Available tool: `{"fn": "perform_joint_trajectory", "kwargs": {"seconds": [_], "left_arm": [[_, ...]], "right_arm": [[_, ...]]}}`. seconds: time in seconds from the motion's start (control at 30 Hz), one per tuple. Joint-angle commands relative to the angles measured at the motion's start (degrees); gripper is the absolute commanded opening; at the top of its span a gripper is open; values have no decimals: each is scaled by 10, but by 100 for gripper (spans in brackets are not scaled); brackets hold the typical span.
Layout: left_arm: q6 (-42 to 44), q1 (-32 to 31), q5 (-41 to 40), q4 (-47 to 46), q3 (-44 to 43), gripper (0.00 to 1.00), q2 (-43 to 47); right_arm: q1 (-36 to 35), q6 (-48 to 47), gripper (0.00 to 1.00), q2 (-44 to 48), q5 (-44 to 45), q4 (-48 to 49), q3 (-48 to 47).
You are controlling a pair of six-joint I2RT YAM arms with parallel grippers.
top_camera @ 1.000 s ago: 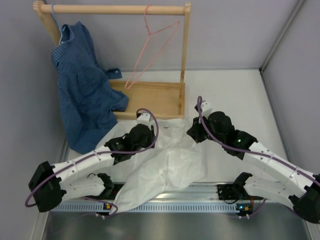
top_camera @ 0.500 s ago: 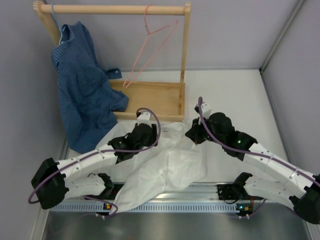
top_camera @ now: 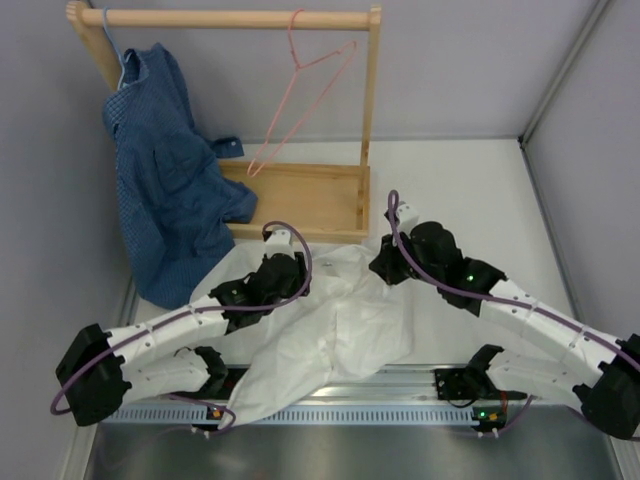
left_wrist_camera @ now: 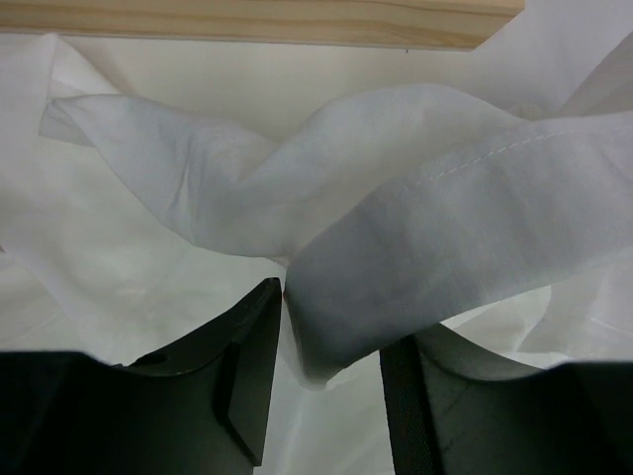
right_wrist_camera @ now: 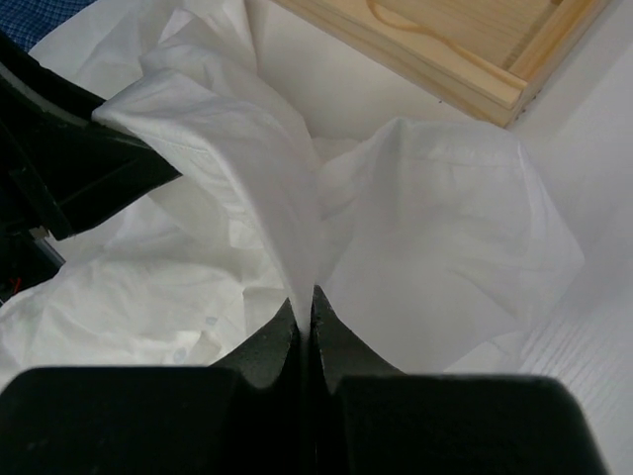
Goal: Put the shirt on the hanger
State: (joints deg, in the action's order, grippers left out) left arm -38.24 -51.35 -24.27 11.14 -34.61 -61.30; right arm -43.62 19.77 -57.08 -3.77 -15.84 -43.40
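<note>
Nearest you, the white shirt (top_camera: 340, 320) lies crumpled on the table (top_camera: 460, 190) between the two arms, one end trailing to the near edge. At its far edge both wrists meet the cloth. The right gripper (right_wrist_camera: 305, 302) is clenched on a thin ridge of fabric that rises straight from its tips. The left gripper (left_wrist_camera: 331, 327) stands with its jaws apart and a folded, stitched hem lying between them, apparently not yet pinched. To do this step well, seat that hem deep between the left fingers before you close. Take one layer rather than a bunch, and keep the right hold firm so the edge between the two grips stays taut. Lift both sides evenly, since thin cloth is likely to slip. Just beyond the shirt sits the wooden rack's base tray (top_camera: 300, 195). Above it the pink wire hanger (top_camera: 300, 100) hangs tilted and bare from the rail (top_camera: 230, 18). A blue checked shirt (top_camera: 165, 180) hangs at the rail's left end.
</note>
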Motion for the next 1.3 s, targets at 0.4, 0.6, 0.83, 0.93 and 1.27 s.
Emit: {"fn": "perform_joint_trajectory", "kwargs": {"seconds": [0.4,0.6,0.83,0.93,1.27], "left_arm": [[-32,1,2,-70,52,23,4],[-6,1,5,-52,37,0,55],[-19,1,18,10,7,0,105],[-31,1,29,11,15,0,130],[-48,1,-1,17,55,0,181]], "right_arm": [[9,4,0,-10,32,4,-86],[12,-11,21,-16,-3,1,-73],[11,-20,79,-22,-41,-35,-192],[6,-20,88,-74,-23,-48,-293],[-39,4,99,-326,147,-82,-661]]}}
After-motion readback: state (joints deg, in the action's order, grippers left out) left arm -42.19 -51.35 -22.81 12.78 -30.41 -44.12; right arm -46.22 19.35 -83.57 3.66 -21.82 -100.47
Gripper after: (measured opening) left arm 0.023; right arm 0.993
